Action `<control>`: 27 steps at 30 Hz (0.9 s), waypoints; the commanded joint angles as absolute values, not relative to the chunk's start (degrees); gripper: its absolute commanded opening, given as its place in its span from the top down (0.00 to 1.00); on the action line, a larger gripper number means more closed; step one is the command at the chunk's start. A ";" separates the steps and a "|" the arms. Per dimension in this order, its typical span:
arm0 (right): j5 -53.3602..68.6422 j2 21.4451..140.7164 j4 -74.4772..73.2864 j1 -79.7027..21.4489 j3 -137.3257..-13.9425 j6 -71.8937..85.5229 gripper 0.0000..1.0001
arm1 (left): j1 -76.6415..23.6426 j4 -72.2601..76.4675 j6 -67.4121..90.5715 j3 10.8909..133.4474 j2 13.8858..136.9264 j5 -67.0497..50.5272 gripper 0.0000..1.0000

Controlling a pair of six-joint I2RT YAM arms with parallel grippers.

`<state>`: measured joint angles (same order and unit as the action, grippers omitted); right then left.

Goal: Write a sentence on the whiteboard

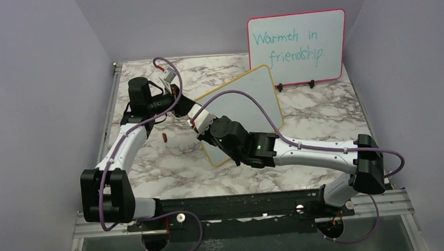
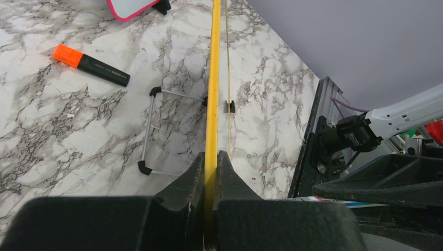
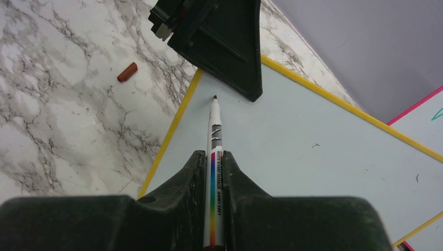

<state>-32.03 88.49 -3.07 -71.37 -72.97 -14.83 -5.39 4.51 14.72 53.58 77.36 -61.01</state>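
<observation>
Right gripper (image 3: 214,157), marker (image 3: 214,130), marble table (image 3: 62,104), lilac walls (image 1: 31,85)

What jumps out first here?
In the middle, the left gripper clamps the yellow-framed whiteboard by its edge, while the right gripper holds a marker with its tip by the bare surface. At back right, a pink-framed board reads "Warmth in friendship."

Overhead, mid-frame, the right arm (image 1: 314,152) is covering part of the whiteboard's (image 1: 239,110) lower edge; the pink-framed board (image 2: 128,5) is running off the left-wrist view's top.
</observation>
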 commanded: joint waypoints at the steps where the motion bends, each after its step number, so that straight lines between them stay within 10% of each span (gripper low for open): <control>1: -34.36 89.48 -2.51 -71.81 -74.80 -15.30 0.99 | -6.62 0.70 10.99 53.35 78.41 -59.50 1.00; 27: -33.82 89.98 -9.88 -72.50 -75.15 -11.63 0.99 | -6.66 0.70 10.90 53.35 78.34 -59.33 1.00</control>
<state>-32.36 88.60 -6.83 -71.99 -73.12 -13.02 -5.39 4.45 14.70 53.58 77.36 -61.01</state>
